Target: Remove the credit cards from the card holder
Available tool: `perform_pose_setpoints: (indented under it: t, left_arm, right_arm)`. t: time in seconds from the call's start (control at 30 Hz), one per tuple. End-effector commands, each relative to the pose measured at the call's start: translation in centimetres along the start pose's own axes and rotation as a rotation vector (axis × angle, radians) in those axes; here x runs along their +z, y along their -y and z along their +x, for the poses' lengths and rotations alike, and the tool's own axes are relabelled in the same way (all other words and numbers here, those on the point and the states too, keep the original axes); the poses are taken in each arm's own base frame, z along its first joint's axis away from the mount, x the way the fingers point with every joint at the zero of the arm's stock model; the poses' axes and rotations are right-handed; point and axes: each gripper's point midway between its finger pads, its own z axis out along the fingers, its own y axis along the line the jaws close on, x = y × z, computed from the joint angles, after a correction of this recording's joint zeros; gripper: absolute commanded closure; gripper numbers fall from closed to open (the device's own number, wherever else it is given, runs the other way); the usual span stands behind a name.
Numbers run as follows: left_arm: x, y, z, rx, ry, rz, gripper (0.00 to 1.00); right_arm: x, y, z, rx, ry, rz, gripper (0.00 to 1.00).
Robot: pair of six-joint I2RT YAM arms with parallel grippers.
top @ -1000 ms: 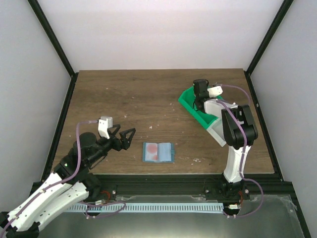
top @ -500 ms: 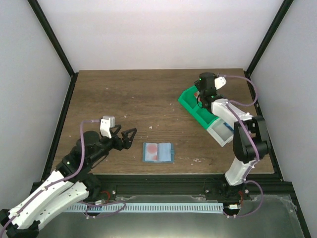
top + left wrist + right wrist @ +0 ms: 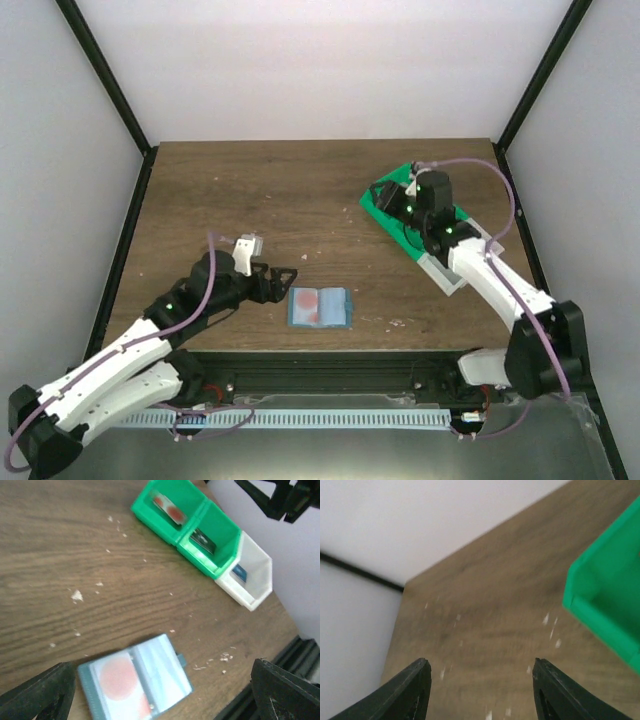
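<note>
The light-blue card holder (image 3: 319,306) lies open and flat near the table's front edge. In the left wrist view the holder (image 3: 165,667) shows a pinkish-red credit card (image 3: 117,677) under the clear sleeve of its left half. My left gripper (image 3: 283,279) is open and empty, just left of the holder; its jaws stand either side of the holder in the wrist view (image 3: 161,685). My right gripper (image 3: 392,197) is open and empty over the green bin's left end; in its wrist view (image 3: 480,677) it has only bare table between its jaws.
A row of two green bins (image 3: 392,212) (image 3: 210,555) and a white bin (image 3: 447,270) (image 3: 255,582) sits at the right back, each holding a card. Pale crumbs are scattered on the wooden table (image 3: 260,200). Black frame posts stand at the table's edges.
My left arm has reached right, bringing its open gripper up beside the holder. My right arm has lifted and swung its gripper from above the bins to point left.
</note>
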Motion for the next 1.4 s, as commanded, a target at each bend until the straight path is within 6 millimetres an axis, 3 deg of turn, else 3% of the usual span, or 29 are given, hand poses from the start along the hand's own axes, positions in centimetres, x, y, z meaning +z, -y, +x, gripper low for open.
perform_pose_setpoints:
  t: [0.0, 0.23, 0.33, 0.47, 0.73, 0.93, 1.23, 1.37]
  left_arm:
    - [1.6, 2.1, 1.4, -0.113, -0.061, 0.149, 0.04]
    - [3.7, 2.2, 4.0, -0.227, -0.138, 0.228, 0.09]
    - [4.6, 1.3, 5.9, -0.294, -0.173, 0.247, 0.08]
    - [5.1, 0.5, 7.8, -0.38, -0.213, 0.289, 0.07]
    - [4.7, -1.5, 8.5, -0.459, -0.186, 0.303, 0.04]
    - [4.4, -1.7, 9.3, -0.499, -0.176, 0.343, 0.03]
    - [4.4, -2.1, 9.9, -0.492, -0.191, 0.328, 0.03]
    - [4.5, -2.2, 10.2, -0.483, -0.2, 0.322, 0.03]
  right_arm:
    - [-3.1, -2.2, 5.5, -0.046, -0.144, -0.13, 0.43]
    - [-5.2, -0.2, 13.1, -0.029, -0.286, -0.169, 0.47]
    - [-5.5, 0.5, 16.0, 0.004, -0.351, -0.164, 0.48]
    - [-5.6, 0.4, 20.0, 0.012, -0.457, -0.169, 0.49]
    - [-5.1, -1.0, 26.3, 0.016, -0.606, -0.225, 0.6]
    - [-4.3, -2.4, 29.6, -0.026, -0.68, -0.22, 0.61]
    - [-2.3, -1.6, 32.7, -0.055, -0.754, -0.149, 0.69]
    - [-2.0, -0.2, 33.7, -0.071, -0.766, -0.09, 0.71]
